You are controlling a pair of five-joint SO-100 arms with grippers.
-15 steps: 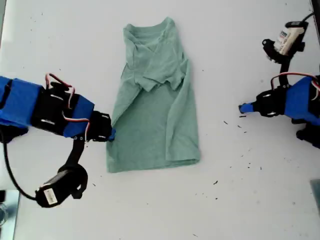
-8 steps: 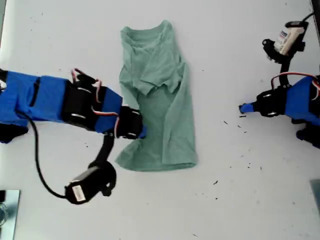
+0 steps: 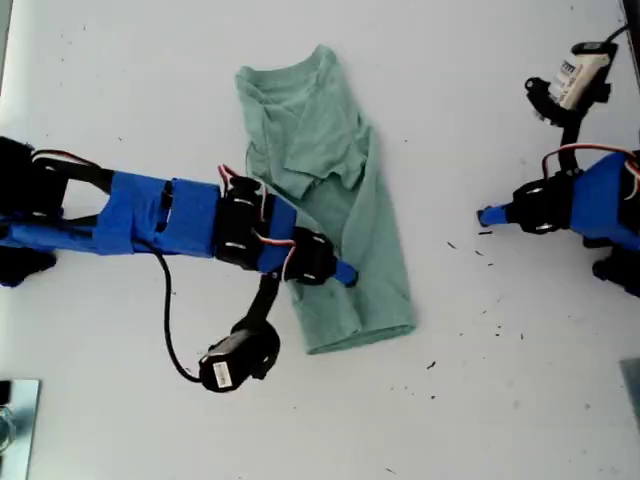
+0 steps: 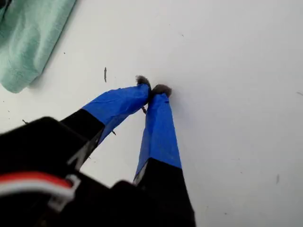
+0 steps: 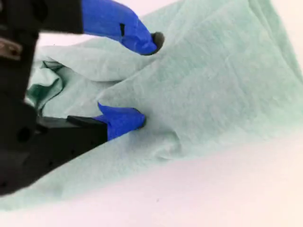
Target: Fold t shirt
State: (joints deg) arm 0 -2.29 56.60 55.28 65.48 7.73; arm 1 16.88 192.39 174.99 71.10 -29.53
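The pale sage-green t shirt (image 3: pixel 330 170) lies on the white table, folded lengthwise into a narrow strip, neckline at the far end. My second gripper (image 3: pixel 345 275) reaches in from the exterior view's left and rests on the shirt's lower half. In the second wrist view my second gripper (image 5: pixel 137 80) stands open, blue-taped fingers (image 5: pixel 124 120) apart with rumpled cloth (image 5: pixel 213 85) between them. My first gripper (image 3: pixel 485 216) sits at the exterior view's right, apart from the shirt. Its taped tips (image 4: pixel 152 90) are shut on nothing above bare table, with a shirt corner (image 4: pixel 28 33) nearby.
The second arm's camera (image 3: pixel 235 365) hangs on its cable near the shirt's hem. The first arm's camera (image 3: pixel 572 78) sits at the exterior view's upper right. Dark specks (image 3: pixel 480 255) dot the table. A metal object (image 3: pixel 12 410) shows at the exterior view's lower left.
My second gripper has swept from the shirt's edge toward the exterior view's right, carrying that side over the rest so the shirt became narrower and skewed. The first arm has not moved.
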